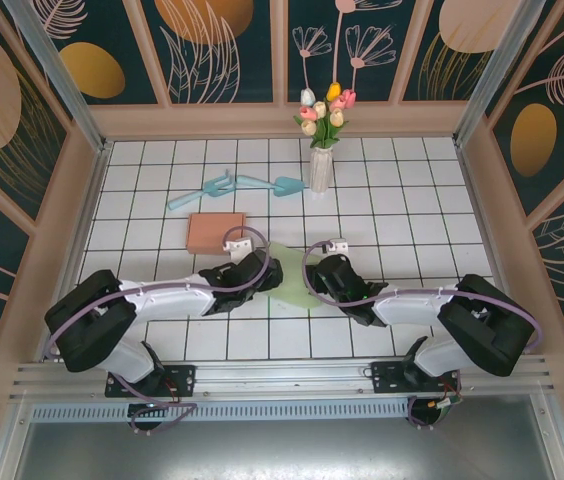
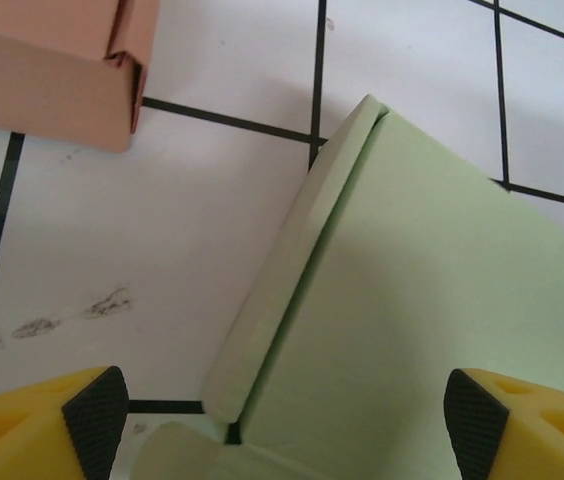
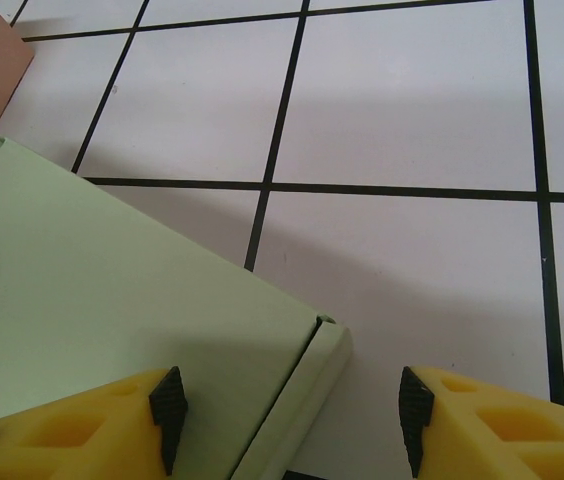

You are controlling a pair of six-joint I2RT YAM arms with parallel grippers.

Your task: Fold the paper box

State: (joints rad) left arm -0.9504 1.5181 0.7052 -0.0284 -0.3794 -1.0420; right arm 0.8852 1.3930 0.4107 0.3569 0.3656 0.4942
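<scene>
paper box flat mid-bench, toward near edge | left hand over its left side | right hand over its right corner | second box behind-left of it, apart | vase behind, toward far edge | two utensils left of vase, behind second box

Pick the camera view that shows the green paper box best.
Left wrist: the green paper box spreads large, its folded side flap plain. In right wrist the box shows one panel and a corner; in top external the box is a small patch between the arms.
</scene>
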